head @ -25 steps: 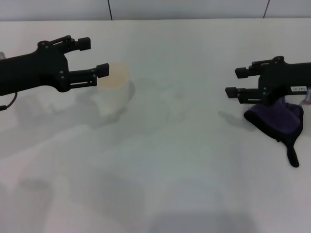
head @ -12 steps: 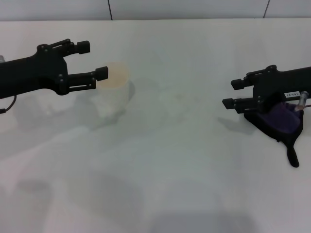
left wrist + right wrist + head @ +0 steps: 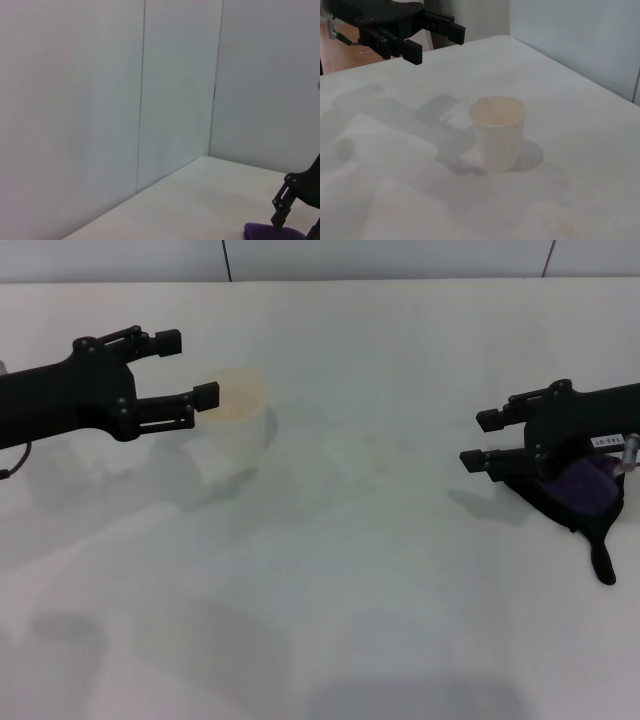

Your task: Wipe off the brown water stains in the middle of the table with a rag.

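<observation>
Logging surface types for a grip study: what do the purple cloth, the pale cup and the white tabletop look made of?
The dark purple rag, under the right gripper, looks like soft fabric: it slumps in folds, matte. The translucent white cup seems thin plastic or paper; its rim glows faintly tan. The white table looks smooth and hard, possibly laminate, showing soft shadows.

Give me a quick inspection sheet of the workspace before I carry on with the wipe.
Surface: white table, smooth, mostly bare.
Stain: faint small brownish mark near the middle, not yet wiped.
Rag: dark purple rag at the right edge, black tail trailing toward the near side.
Clutter: one upright translucent cup, looking empty.
Left tool: open, raised beside the cup, not touching it.
Right tool: open, over the rag, nothing between its fingers.
Cables: thin dark wire under the left arm.
Surroundings: pale wall panels behind.
</observation>
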Controlling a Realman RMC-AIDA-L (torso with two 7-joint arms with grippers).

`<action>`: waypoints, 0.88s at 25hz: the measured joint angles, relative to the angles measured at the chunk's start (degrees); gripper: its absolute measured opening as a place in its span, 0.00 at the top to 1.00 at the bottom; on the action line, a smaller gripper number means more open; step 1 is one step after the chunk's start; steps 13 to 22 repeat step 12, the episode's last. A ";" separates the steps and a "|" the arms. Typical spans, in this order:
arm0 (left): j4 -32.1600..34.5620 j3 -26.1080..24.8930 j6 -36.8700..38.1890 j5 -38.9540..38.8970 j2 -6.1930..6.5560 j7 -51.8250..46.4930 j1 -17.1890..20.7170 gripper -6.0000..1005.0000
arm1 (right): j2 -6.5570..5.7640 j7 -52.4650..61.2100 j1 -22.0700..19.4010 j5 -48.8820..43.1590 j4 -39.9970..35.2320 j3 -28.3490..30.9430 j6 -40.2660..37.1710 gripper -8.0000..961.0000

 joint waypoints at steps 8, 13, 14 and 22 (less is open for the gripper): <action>1.01 0.05 -0.01 0.52 0.06 -0.02 0.15 0.14 | 0.02 -0.23 -1.63 0.00 -2.48 0.07 -0.05 0.42; 1.04 0.09 0.01 2.91 0.08 -0.14 -0.27 0.14 | 0.00 -0.10 -1.86 -0.02 -2.97 0.52 -0.29 0.41; 1.04 0.09 0.01 2.91 0.08 -0.14 -0.27 0.14 | 0.00 -0.10 -1.86 -0.02 -2.97 0.52 -0.29 0.41; 1.04 0.09 0.01 2.91 0.08 -0.14 -0.27 0.14 | 0.00 -0.10 -1.86 -0.02 -2.97 0.52 -0.29 0.41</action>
